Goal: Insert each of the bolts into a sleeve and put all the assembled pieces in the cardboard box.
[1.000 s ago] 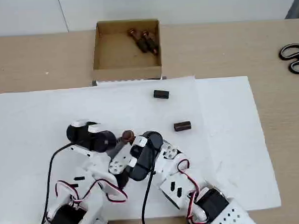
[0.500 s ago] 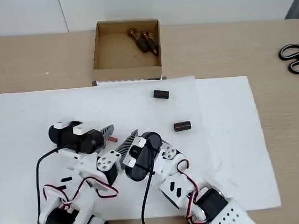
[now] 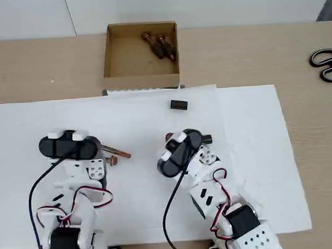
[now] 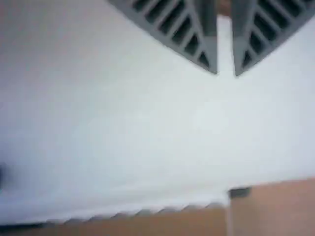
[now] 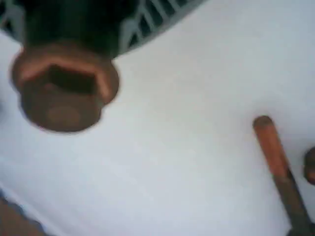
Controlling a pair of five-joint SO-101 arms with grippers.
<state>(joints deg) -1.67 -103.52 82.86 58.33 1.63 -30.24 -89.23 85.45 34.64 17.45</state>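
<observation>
A dark sleeve (image 5: 74,19), with a bolt head (image 5: 64,93) protruding, is clamped in the right tool (image 3: 169,140) over the paper (image 3: 255,153). A second bolt (image 3: 119,155) lies by the left tool (image 4: 225,66); whether it is gripped cannot be told. The parts are judged stiff, light and smooth, so the sleeve is best pinched squarely across its sides for carriage to the box (image 3: 142,80).
</observation>
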